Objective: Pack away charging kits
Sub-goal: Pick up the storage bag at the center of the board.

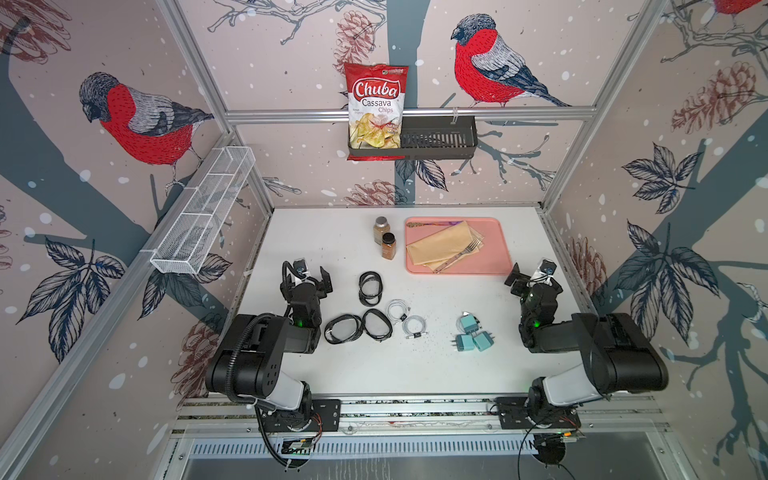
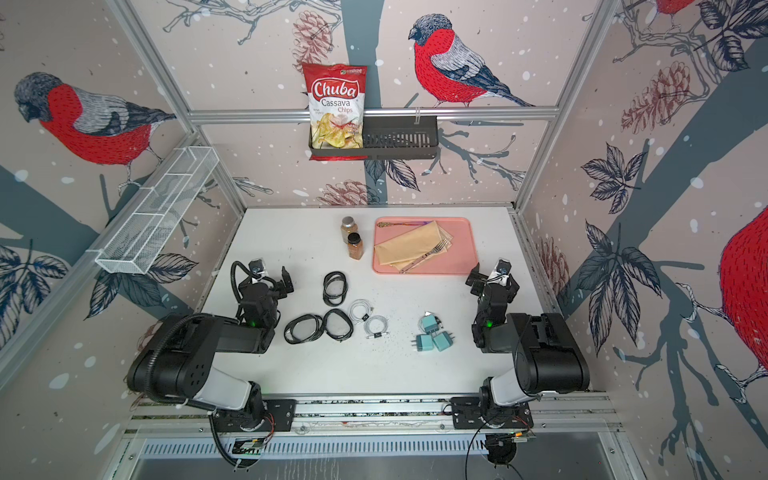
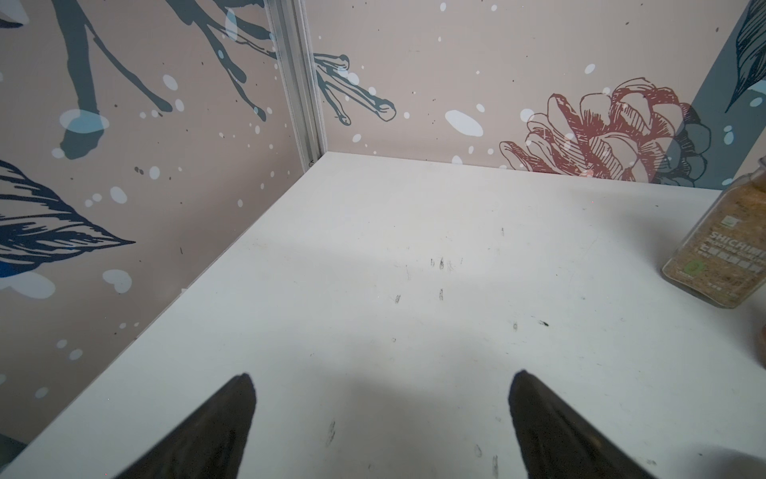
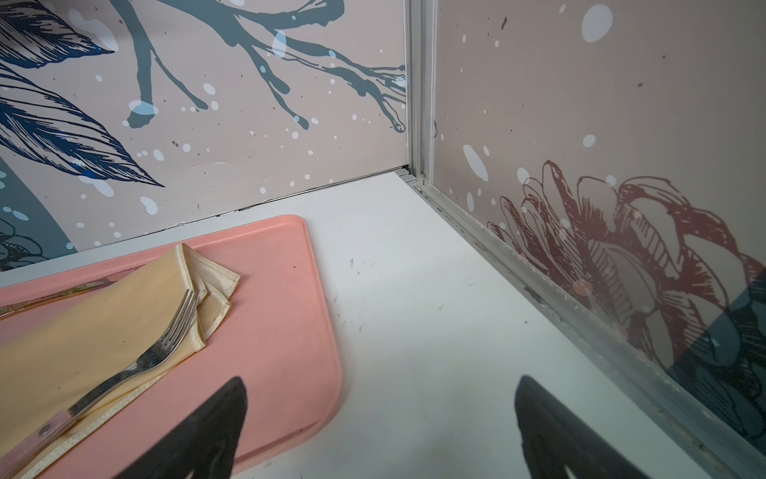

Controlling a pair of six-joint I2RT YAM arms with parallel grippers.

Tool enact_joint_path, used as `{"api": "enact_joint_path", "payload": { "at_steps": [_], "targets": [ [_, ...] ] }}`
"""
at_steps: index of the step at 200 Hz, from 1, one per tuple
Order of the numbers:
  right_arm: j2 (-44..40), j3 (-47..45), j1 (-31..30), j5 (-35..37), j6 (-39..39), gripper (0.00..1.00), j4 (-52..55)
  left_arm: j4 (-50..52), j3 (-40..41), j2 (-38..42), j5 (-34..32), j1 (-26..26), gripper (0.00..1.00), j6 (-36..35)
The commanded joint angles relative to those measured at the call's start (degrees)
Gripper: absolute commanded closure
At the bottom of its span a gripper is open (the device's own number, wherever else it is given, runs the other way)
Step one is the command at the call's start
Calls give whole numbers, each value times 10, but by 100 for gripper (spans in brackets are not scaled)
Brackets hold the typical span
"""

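Observation:
Three teal plug chargers (image 1: 471, 333) (image 2: 432, 333) lie clustered on the white table, right of centre. Two coiled white cables (image 1: 406, 319) (image 2: 368, 319) sit in the middle. Coiled black cables lie left of them: one group (image 1: 370, 286) farther back, others (image 1: 357, 327) (image 2: 318, 327) nearer the front. My left gripper (image 1: 306, 279) (image 2: 266, 282) (image 3: 381, 381) stands open over bare table, left of the black cables. My right gripper (image 1: 534, 279) (image 2: 492, 278) (image 4: 381, 383) is open and empty, behind and right of the chargers, at the pink tray's corner.
Two brown spice jars (image 1: 384, 237) (image 3: 721, 257) stand at the back centre. Beside them is a pink tray (image 1: 503, 249) (image 4: 290, 290) with a folded tan napkin and a fork (image 4: 166, 348). A chips bag (image 1: 376, 108) sits in a black wall basket (image 1: 440, 139). A white wire basket (image 1: 203, 216) hangs on the left wall.

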State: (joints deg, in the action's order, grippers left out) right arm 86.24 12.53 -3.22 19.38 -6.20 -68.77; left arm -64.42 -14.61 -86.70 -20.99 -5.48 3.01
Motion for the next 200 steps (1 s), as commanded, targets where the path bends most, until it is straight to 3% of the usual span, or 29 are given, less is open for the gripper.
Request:
{"api": "enact_joint_path", "payload": {
  "at_steps": [1,40,50,64,76,104,132,147,164,182,200],
  "targets": [
    [-1,1,0,0,1,0,-17,-34,-2,-1,-3,-1,0,-3],
    [-21,2,-17,28,24,0,-22,-41,1,13,-4,-3,0,-21],
    [-64,37,-42,84,20,0,81,-1,-11,47,0,-8,0,-31],
    [-111,124,-63,114,-31,0,304,236,-90,114,-20,-11,0,58],
    [-122,159,-77,111,-47,0,381,370,-147,146,0,-14,0,81],
    [-169,203,-140,161,-126,0,511,372,-123,233,48,-28,0,123],
    [-226,277,-170,180,-310,0,731,473,-123,346,67,-28,0,255],
    [-273,271,-196,166,-305,0,743,551,-128,395,43,-26,0,304],
    [-352,233,-200,78,-292,0,714,628,-121,446,14,-4,0,389],
    [-443,177,-204,-8,-279,0,673,655,-113,495,38,5,1,398],
    [-528,118,-215,-34,-273,0,647,686,-102,552,41,5,3,412]
  ]
}}
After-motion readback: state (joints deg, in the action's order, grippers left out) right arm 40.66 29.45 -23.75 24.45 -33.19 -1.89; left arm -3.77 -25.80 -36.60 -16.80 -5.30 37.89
